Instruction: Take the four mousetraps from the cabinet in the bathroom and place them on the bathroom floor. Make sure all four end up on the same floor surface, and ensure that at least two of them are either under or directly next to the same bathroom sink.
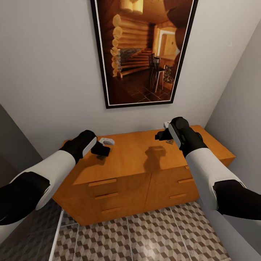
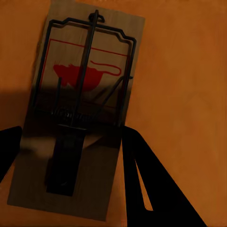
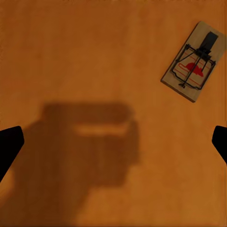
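The orange-brown cabinet (image 1: 127, 156) stands against the wall with its drawers closed. One mousetrap (image 2: 80, 94) lies flat on the cabinet's top near its left end. My left gripper (image 1: 101, 150) (image 2: 71, 137) is down on it, narrowed, with its dark fingers (image 2: 151, 189) against both long edges of the board. A second mousetrap (image 3: 193, 61) (image 1: 169, 142) lies near the right end. My right gripper (image 1: 162, 136) (image 3: 113, 142) hovers beside it, open and empty, casting its shadow on the wood. The cube-patterned bathroom floor (image 1: 145, 235) runs in front.
A large framed picture (image 1: 143, 50) hangs on the wall above the cabinet. A side wall (image 1: 239, 108) closes in at the right, next to the cabinet's end. A small white part of my right gripper shows at the back edge.
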Robot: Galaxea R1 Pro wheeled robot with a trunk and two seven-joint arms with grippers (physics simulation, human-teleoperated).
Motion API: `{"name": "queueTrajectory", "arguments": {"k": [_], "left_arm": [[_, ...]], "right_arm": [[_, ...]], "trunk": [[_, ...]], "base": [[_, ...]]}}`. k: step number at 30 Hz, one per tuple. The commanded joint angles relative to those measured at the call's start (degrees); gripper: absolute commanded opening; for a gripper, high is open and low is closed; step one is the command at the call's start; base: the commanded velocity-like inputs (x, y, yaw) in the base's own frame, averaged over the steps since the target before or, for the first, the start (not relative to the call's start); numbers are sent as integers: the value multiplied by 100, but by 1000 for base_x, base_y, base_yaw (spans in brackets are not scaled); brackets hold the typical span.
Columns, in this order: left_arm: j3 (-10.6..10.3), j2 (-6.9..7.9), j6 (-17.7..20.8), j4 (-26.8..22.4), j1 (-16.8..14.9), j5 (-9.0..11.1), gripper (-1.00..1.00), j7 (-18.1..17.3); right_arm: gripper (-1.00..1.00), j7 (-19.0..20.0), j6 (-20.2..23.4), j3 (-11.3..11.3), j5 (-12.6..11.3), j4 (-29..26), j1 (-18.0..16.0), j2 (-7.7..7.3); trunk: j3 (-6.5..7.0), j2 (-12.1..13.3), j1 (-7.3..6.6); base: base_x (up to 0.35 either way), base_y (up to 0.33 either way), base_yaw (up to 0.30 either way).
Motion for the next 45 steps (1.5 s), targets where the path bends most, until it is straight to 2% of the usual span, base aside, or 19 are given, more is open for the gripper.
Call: {"name": "queueTrajectory", "arguments": {"k": [1,4,12,22,25,30,39,42,43,45], "left_arm": [[3,26,10,-11,-5,-3,-100,-36],[147,45,13,-17,-6,4,-100,-46],[730,63,16,-22,-6,12,-100,-70],[878,63,24,-25,-8,26,-100,-153],[889,60,25,-24,-8,28,-100,-337],[893,57,31,-24,-8,23,-100,-947],[949,61,37,-163,-8,55,-100,-1241],[1096,63,48,-257,-8,129,-100,-1263],[1241,66,77,-296,-8,192,-100,-1270],[1390,67,121,-327,-8,241,-100,-1274]], "right_arm": [[100,1,23,11,-1,-3,-5,-3],[100,-5,23,11,-5,-3,-5,-4],[100,-10,23,11,-7,-2,-5,-5],[100,-18,23,9,-1,17,-5,-7],[100,-16,23,6,-3,20,-5,-6],[100,-12,23,-2,-8,30,-5,-6],[100,-34,23,-30,-9,31,-5,-6],[100,-222,23,-79,-11,32,-5,-6],[100,-477,23,-136,-15,32,-5,-6],[100,-793,23,-209,-23,32,-5,-6]], "trunk": [[-7,-6,1],[-7,-6,1],[-7,-6,1],[-7,-6,1],[-7,-6,1],[-7,-6,1],[-7,-6,1],[-7,-6,1],[-7,-6,1],[-7,-6,1]], "base": [[0,0,0],[0,0,0],[0,0,0],[0,0,0],[0,0,0],[0,0,0],[0,0,0],[0,0,0],[0,0,0],[0,0,0]]}}
